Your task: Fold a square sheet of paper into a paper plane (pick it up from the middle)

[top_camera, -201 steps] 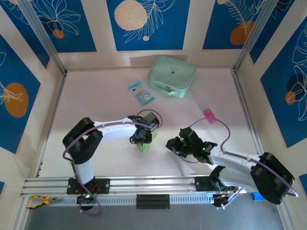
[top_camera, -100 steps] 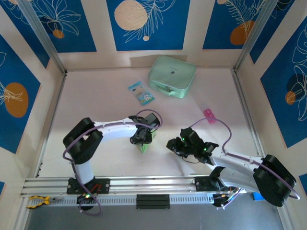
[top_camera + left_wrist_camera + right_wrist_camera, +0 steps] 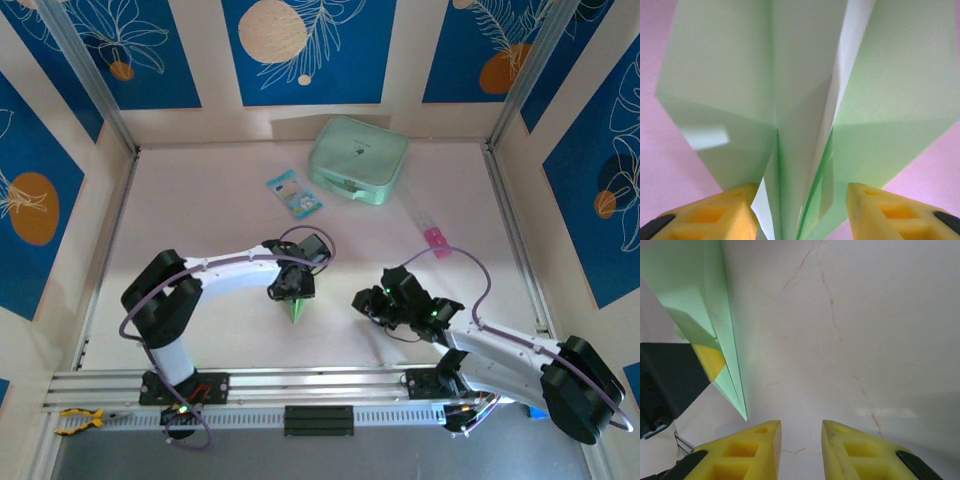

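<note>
The left tool (image 3: 292,291) is letting go of the plane (image 3: 296,311), jaws opening on either side of its centre fold, over the middle of the surface (image 3: 200,230). The plane's long axis runs far to near, nose pointing near and downward. The right tool (image 3: 801,447), narrowly open and empty, sits just right of the plane. No writing on the case (image 3: 358,160) or packet (image 3: 294,193) is legible.

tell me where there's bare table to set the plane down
Bare table lies left of the blue-and-white packet up to the left wall, and in the middle strip between the mint case and the arms. Crowded: near centre, where the left gripper is letting go of the paper plane beside the right gripper.
</note>
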`<action>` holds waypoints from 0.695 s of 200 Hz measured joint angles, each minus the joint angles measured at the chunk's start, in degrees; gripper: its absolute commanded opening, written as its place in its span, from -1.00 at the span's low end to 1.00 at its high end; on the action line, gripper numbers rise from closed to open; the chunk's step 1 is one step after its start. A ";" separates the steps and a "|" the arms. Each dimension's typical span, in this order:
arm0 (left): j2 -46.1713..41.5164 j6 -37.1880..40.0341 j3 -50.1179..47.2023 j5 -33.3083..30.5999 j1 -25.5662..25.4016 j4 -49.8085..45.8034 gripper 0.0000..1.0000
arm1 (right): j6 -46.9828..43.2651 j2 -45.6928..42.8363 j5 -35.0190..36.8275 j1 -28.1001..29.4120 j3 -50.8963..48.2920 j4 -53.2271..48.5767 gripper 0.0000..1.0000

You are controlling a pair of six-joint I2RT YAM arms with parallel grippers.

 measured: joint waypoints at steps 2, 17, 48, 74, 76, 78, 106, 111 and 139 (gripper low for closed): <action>-0.09 0.00 0.00 0.00 0.00 -0.02 0.00 | -0.13 -0.26 0.00 -0.24 0.00 -0.26 -0.40; -0.83 -0.02 -0.02 0.00 0.00 -0.09 0.01 | -1.31 -1.75 -0.15 -2.01 0.02 -1.77 -0.38; -3.80 -0.20 -0.48 -0.68 -0.02 -0.57 0.02 | -5.33 -4.61 -0.85 -6.67 2.01 -6.73 -0.31; -9.05 0.00 -1.84 -3.28 -0.09 -0.68 0.03 | -9.77 -6.19 -1.79 -10.88 5.22 -10.08 -0.14; -9.60 0.13 -1.99 -3.61 -0.09 -0.68 0.03 | -10.10 -6.21 -1.79 -11.23 5.53 -10.45 -0.13; -10.10 0.15 -2.16 -3.93 -0.09 -0.66 0.03 | -10.71 -6.21 -1.81 -11.58 5.88 -10.84 -0.11; -16.98 2.71 -3.54 -9.46 -0.09 -0.74 0.30 | -17.09 -5.44 0.24 -14.60 11.93 -15.93 0.13; -18.12 3.43 -3.80 -10.69 0.09 -0.74 0.36 | -18.38 -4.96 1.18 -14.88 13.27 -16.57 0.17; -24.06 8.57 -6.99 -15.21 3.30 0.83 0.70 | -27.04 -1.09 8.76 -15.47 19.45 -17.22 0.64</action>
